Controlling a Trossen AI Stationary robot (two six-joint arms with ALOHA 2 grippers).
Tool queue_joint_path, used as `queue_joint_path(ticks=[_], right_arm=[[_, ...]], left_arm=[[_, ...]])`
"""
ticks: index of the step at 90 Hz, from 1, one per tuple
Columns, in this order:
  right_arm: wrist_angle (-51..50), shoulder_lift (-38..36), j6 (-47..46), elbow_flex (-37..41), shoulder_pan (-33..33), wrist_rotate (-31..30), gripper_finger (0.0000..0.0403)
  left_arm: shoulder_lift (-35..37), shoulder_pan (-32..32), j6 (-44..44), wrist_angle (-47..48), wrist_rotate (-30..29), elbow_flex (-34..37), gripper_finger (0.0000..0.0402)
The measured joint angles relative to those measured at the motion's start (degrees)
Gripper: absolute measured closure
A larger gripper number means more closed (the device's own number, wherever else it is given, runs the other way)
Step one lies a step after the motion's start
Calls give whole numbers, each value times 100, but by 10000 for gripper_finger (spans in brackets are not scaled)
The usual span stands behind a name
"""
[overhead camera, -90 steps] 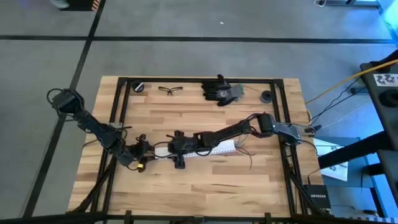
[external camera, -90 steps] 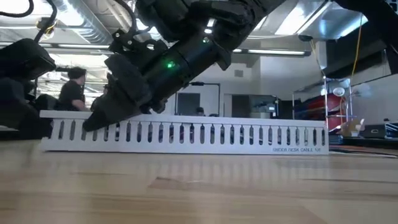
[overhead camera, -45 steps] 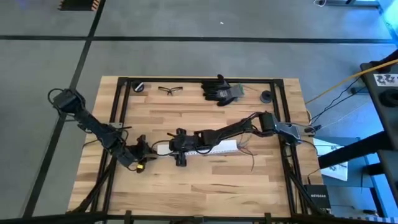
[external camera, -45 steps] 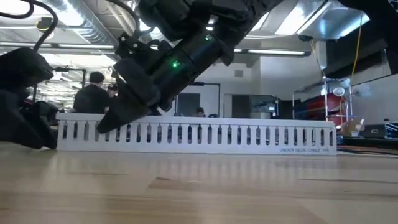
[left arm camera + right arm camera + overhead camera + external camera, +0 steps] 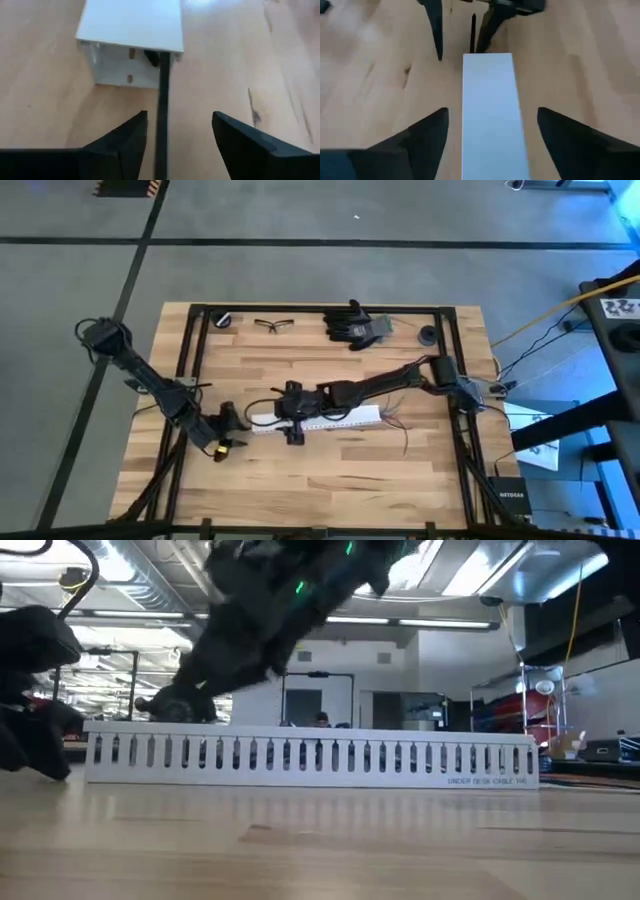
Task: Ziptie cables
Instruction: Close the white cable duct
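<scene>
Left wrist view shows my left jaws [image 5: 177, 145] spread wide, holding nothing, with a thin black strip [image 5: 162, 115] running between the two fingers without touching either; it comes out of the open end of the white slotted cable channel [image 5: 132, 37] just ahead. Whether that strip is a ziptie or one of the cables, I cannot tell. My right jaws [image 5: 490, 135] are also spread wide and empty, hovering above the channel's top near that same end, one finger to either side of it and neither touching.

From the high view, my left jaws sit at the channel's left end on the desk [image 5: 300, 480], my right jaws over it close by. The cables [image 5: 395, 412] show as thin wires splaying out past the channel's right end; I take the rest to lie inside.

As for progress, I judge the tie not yet made: no closed loop shows around any wires, and neither pair of jaws has hold of anything. Catching the strip, looping and cinching are all left.
</scene>
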State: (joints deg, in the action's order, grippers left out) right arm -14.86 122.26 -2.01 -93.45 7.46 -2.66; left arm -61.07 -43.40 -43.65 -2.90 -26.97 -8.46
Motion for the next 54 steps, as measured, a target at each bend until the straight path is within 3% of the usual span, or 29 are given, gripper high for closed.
queue_joint_path(ticks=[12, 26, 34, 54], right_arm=[[-1555, -615, -22, 2, 5, -504, 99], [-3483, -1335, -816, 375, 90, -1129, 103], [-3913, -1838, -1559, 1150, 229, -1501, 106], [-3772, -3622, -3837, 3668, 899, -1786, 114]], left_arm=[[313, 2, -373, 1778, -60, -560, 210], [434, 212, -438, 2687, -135, -1144, 222], [403, 483, -422, 2764, -148, -1348, 226], [182, 1139, -37, 2789, 364, -1454, 237]])
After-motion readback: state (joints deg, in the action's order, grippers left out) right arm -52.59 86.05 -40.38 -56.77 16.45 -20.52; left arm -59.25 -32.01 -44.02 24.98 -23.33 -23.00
